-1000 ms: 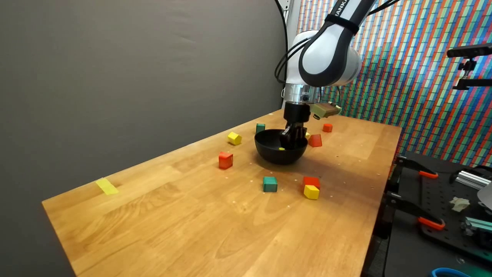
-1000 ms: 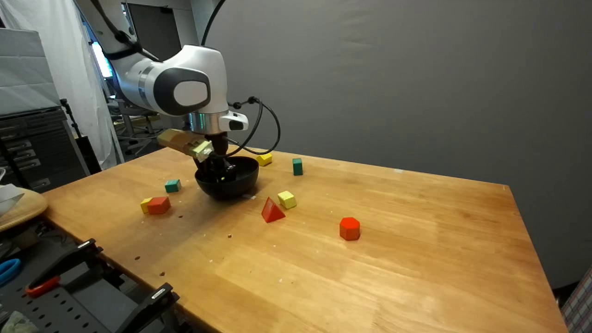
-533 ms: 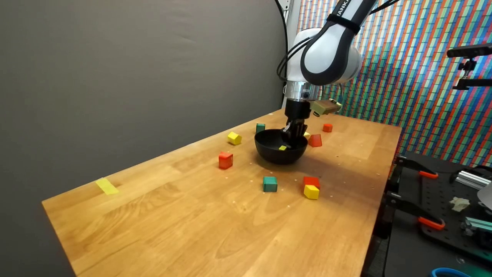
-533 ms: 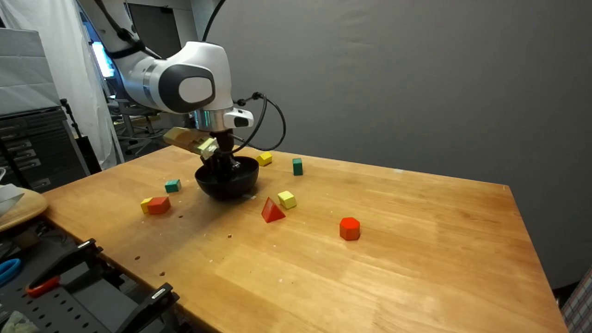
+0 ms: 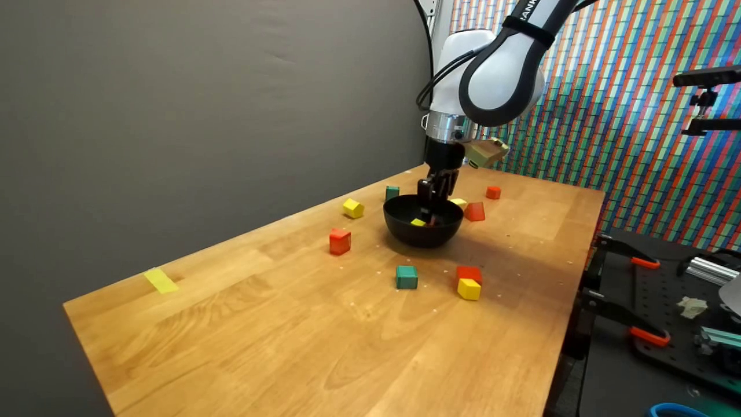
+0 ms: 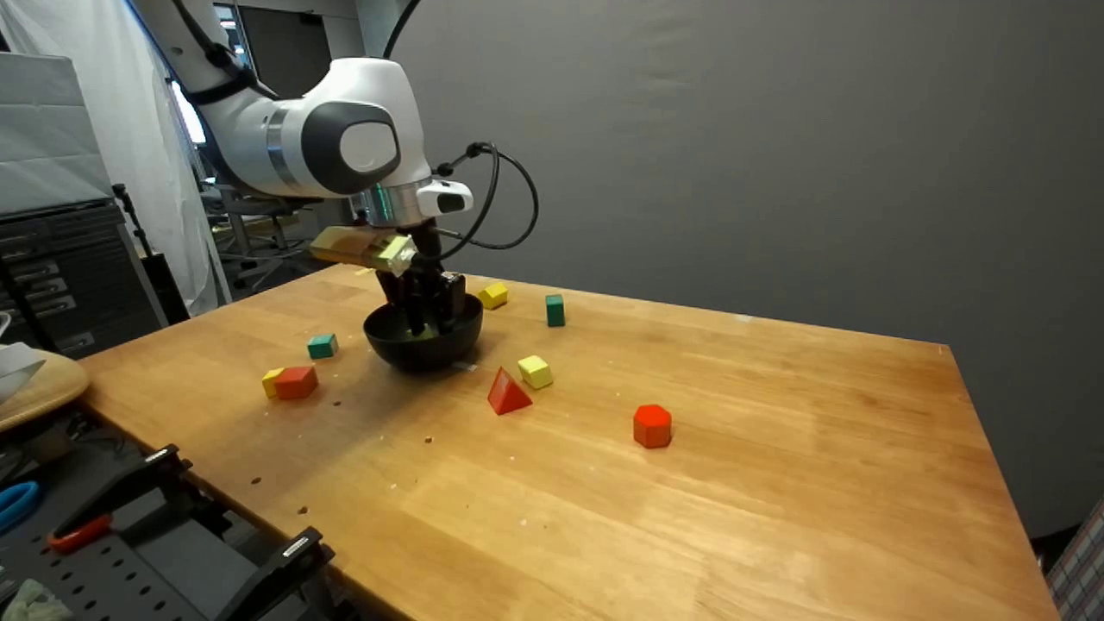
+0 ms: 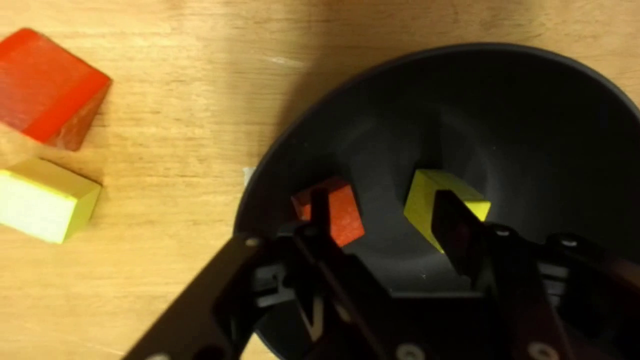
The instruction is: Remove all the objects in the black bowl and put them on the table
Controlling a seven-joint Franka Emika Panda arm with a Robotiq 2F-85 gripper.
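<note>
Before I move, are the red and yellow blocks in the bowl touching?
Apart: in the wrist view, bare black bowl shows between the red block and the yellow block.

The site is a robotics lab. The main indicator is the robot arm point(image 5: 495, 87), which stands over a wooden table point(image 5: 289, 347). A bar-shaped camera point(image 5: 707, 76) is fixed to a bracket point(image 5: 719, 124). In both exterior views, clamps point(image 5: 622, 315) and a perforated plate point(image 5: 657, 284) sit next to the table; a ribbed metal part point(image 5: 711, 271) lies near the plate. A plain grey backdrop point(image 5: 231, 116) closes off one side; a panel of coloured strips point(image 5: 648, 116) closes off another. In an exterior view, a drawer unit point(image 6: 90, 267), a white curtain point(image 6: 95, 52) and a chair point(image 6: 246, 207) occupy the background.
</note>
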